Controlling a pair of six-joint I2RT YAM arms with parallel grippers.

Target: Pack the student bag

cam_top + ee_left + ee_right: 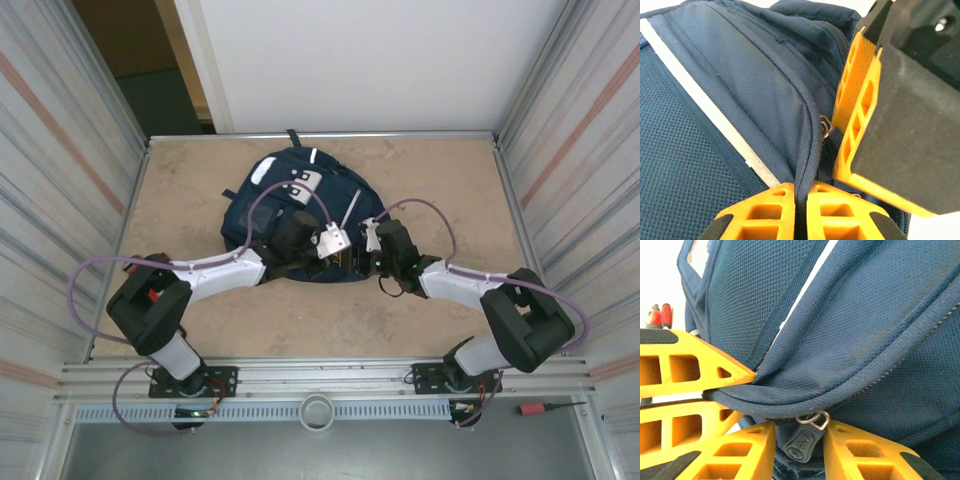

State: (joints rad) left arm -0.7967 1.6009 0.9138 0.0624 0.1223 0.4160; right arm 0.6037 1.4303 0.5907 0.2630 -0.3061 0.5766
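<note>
The student bag (290, 195), a navy backpack with white patches and a reflective strip, lies flat in the middle of the table. My left gripper (330, 240) sits at its near edge, shut on a piped seam of the bag (740, 75); the seam runs up from between the orange jaws of the left gripper (801, 189). My right gripper (372, 235) is close beside it. The right gripper (800, 427) is open, with the grey zipper pull (802, 442) and its metal ring hanging between the fingers, a small gap on the left. Both right fingers show in the left wrist view, beside the zipper pull (827, 127).
The tan table (450, 200) has ribbed metal walls on the left and right and a white wall behind. A red-handled screwdriver (540, 408) lies off the table at the near right. Purple cables loop over both arms.
</note>
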